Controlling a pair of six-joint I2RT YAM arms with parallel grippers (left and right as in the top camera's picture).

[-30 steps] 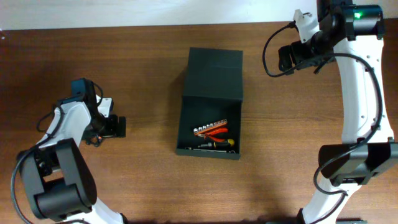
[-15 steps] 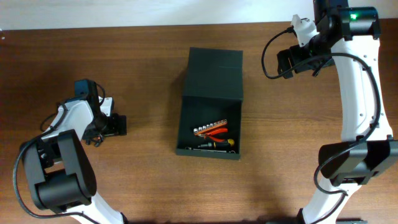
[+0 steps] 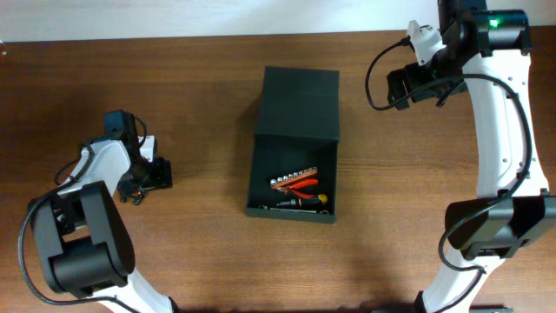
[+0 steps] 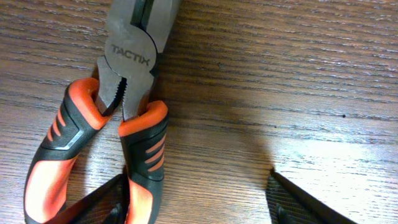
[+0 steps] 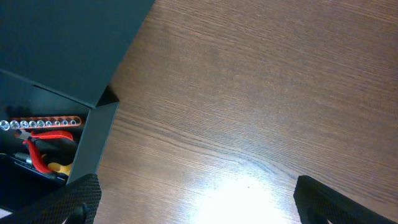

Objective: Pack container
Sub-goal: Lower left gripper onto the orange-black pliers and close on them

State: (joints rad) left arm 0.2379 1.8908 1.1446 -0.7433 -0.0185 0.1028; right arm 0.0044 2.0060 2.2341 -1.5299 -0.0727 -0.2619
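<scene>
Two arms, one loose pliers (image 4: 124, 118).
Left gripper (image 4: 196, 186) is down at the table by them, jaws closing; right gripper (image 5: 196, 186) hangs upper right, jaws spread, empty; container (image 3: 295, 104) lies open mid-frame.

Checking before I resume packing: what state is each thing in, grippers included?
container: open, lid folded back, tools inside.
pliers: flat on the table, not gripped.
left gripper: closing, down by the pliers' handles.
right gripper: open, empty.
</scene>
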